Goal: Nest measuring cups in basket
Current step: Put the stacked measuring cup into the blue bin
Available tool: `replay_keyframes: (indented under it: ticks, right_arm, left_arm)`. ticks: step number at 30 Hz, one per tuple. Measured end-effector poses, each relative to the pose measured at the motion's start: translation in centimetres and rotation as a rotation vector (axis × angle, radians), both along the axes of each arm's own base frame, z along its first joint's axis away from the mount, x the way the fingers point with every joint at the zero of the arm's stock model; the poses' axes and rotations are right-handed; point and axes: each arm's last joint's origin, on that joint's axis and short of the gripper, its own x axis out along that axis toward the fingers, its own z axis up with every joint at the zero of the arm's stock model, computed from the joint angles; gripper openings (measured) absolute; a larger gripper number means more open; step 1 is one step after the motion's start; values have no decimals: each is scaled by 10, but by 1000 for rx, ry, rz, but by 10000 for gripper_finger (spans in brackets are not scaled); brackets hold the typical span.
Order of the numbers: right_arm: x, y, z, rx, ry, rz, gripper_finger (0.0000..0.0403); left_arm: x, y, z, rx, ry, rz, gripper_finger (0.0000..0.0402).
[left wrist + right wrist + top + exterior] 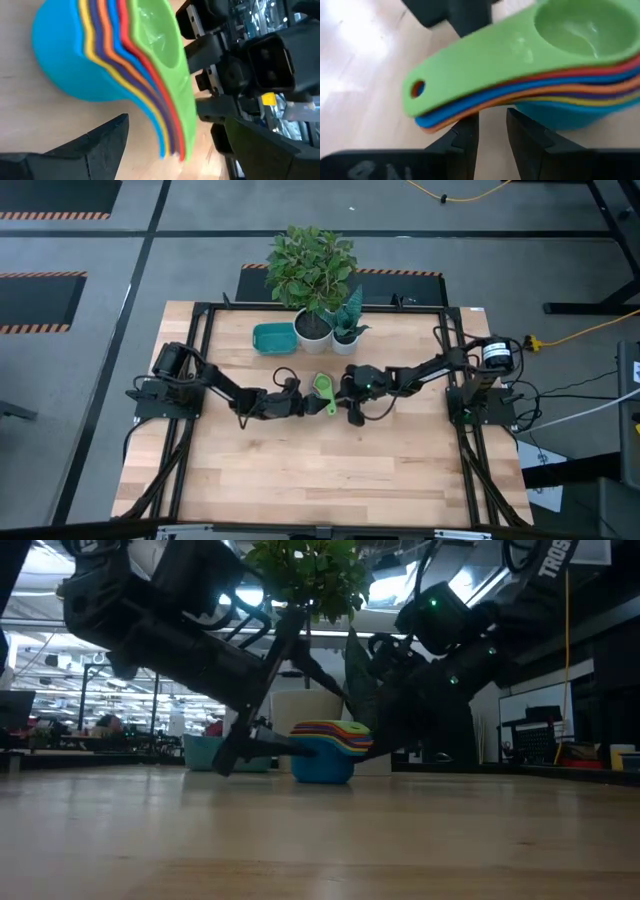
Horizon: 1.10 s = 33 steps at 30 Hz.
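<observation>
Nested measuring cups (323,390), green uppermost, stand at table centre, well apart from the teal basket (272,337) farther back; open left gripper (165,142) straddles the handles, right gripper (492,131) narrowly parted beneath them; next, probably: grasp, carry to basket.

Only readable text: white capitals "TROS" on the dark robot arm link (556,558) at the low view's upper right (cut off by the frame edge). Pale embossed marks on the dark pincer body (367,170) in the right wrist view are too blurred to read.
</observation>
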Motion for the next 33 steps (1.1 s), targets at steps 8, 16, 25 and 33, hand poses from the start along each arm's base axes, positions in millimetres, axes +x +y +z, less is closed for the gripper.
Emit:
replay_keyframes:
  ticks: [8,16,25,33]
  right_arm:
    - [12,8,10,0,-43,24,104]
    - [14,8,13,1,-51,25,104]
    - [9,8,5,1,42,25,104]
    - [8,6,4,-56,53,-43,104]
  left_arm:
    - [5,6,1,-7,26,-19,322]
    - [5,7,0,-16,30,-35,320]
    - [5,5,-1,-45,43,-97,320]
    - [5,5,-1,-93,32,-86,319]
